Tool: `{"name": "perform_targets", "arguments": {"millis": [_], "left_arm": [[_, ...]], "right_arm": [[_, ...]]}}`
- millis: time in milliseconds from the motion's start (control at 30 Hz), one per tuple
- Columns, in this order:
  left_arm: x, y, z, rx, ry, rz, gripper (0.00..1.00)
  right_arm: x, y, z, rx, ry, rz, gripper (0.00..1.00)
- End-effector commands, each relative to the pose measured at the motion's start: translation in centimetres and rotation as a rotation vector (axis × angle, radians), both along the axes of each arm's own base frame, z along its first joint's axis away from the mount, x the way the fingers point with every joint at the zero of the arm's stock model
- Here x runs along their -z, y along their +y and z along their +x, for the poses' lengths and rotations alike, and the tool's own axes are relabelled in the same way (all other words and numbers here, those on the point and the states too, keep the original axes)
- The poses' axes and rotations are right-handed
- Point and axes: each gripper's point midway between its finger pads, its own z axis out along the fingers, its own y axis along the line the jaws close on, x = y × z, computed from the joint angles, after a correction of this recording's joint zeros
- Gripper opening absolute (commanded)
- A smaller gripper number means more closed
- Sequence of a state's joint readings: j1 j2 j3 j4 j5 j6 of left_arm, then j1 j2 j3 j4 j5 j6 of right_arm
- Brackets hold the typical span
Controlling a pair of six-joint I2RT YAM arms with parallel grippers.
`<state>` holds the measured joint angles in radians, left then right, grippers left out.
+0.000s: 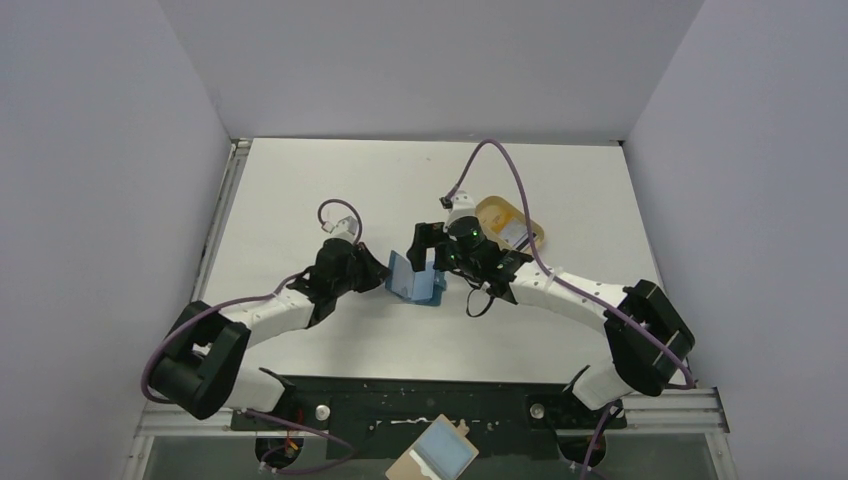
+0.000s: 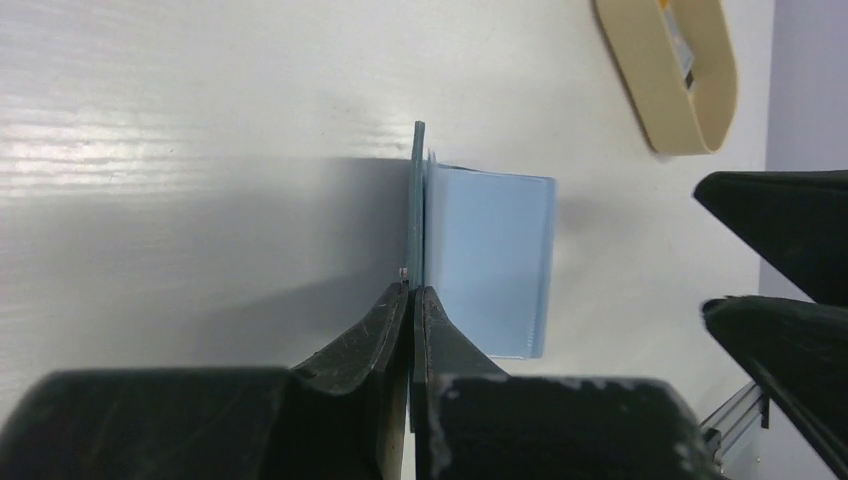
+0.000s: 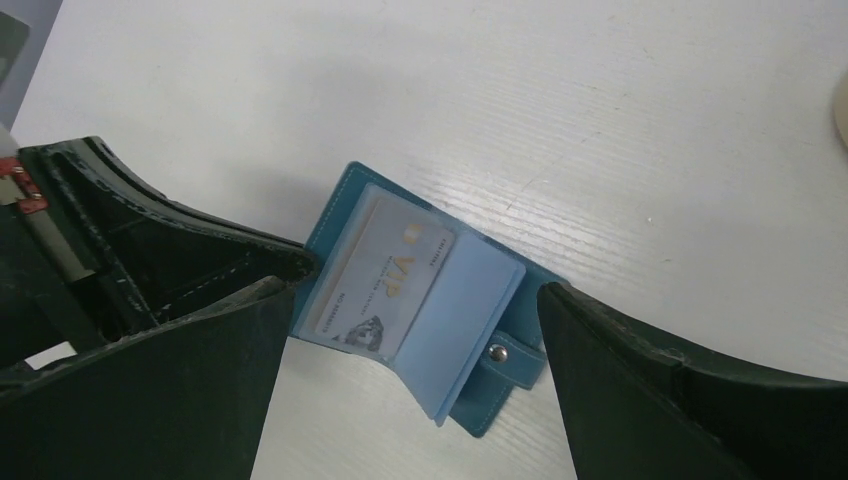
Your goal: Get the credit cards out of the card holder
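Left gripper (image 2: 411, 297) pinches one cover of the holder (image 2: 490, 250), propping it open mid-table so the pockets face right. Right gripper (image 3: 422, 282) is spread wide around it, lined up for the card (image 3: 385, 285) in its sleeve. Tray (image 1: 510, 222) sits far right.

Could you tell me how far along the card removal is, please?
Done: the holder is open, and a likely card lies in the tray. In hand: left gripper pinches its cover; right gripper open around it. Left: a pocketed card.
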<state>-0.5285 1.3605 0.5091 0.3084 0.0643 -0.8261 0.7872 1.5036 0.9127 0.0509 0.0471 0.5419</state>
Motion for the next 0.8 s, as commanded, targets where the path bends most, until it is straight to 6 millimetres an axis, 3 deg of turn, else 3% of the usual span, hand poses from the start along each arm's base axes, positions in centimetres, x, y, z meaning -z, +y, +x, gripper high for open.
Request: {"name": "perform_targets", "arguments": {"millis": [0,133,267,467,667,767], "left_arm": [[1.0,-0.4,0.0,0.015,0.009,-0.003,0.0],[2.3,-0.8,0.0,0.014,0.039,-0.015,0.0],[3.5,-0.9,0.0,0.005,0.066,-0.021,0.0],[4.7,-0.7,-0.1,-0.008,0.092,-0.011,0.0],[5.3,-0.4,-0.2,-0.024,0.109,-0.001,0.0],[6.0,-0.3,-0.3,-0.03,0.129,0.007,0.0]], "right_arm": [[-3.5,2.4,0.2,-0.072,-0.056,0.104,0.98],[-2.6,5.2,-0.9,-0.198,0.032,0.183,0.98],[-0.7,6.6,-1.0,-0.231,0.123,0.25,0.98],[2.3,5.3,-0.7,-0.168,0.196,0.26,0.98],[4.8,2.4,-1.5,-0.092,0.235,0.218,0.98],[6.6,2.0,-2.0,-0.077,0.268,0.223,0.98]]}}
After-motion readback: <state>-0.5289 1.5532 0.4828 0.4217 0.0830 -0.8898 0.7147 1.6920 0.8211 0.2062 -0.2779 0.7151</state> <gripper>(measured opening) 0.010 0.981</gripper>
